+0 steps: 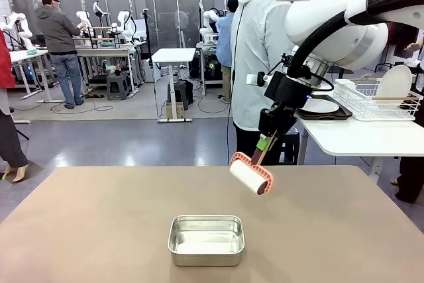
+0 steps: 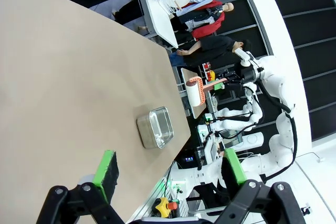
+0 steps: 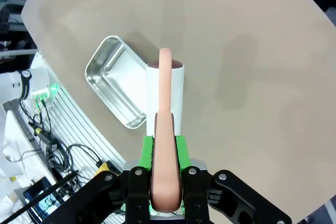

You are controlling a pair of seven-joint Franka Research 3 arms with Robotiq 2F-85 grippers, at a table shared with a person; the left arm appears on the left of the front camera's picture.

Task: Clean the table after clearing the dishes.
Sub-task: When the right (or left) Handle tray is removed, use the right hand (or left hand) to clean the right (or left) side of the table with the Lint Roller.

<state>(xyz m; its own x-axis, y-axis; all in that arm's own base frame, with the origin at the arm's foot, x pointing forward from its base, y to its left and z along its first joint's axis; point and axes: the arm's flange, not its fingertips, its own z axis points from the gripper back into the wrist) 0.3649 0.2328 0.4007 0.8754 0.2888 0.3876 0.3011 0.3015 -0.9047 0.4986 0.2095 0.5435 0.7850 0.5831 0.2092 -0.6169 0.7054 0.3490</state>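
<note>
1. Nearest us, a steel pan (image 1: 206, 240) sits on the near middle of the table (image 1: 86, 230).
2. Just beyond it, a little to the right, the right gripper (image 1: 264, 144) is clamped on the pink handle of a lint roller (image 1: 252, 173), which hangs below it over the tabletop. We judge the roll is not touching the surface.
3. We see the roll's long axis slanting from left to right, across the handle. We cannot tell whether it is level with the top. Bare table lies straight below it, so the coming move looks to be downward, then along the top clear of the pan.
4. At the left side, the left gripper (image 2: 169, 167) is spread wide and empty, well apart from the roller. The right arm is the nearer one.
5. Off the table, the plates (image 1: 320, 105) rest on the white side table (image 1: 358, 138) at far right, one standing in a wire rack (image 1: 371, 101).
</note>
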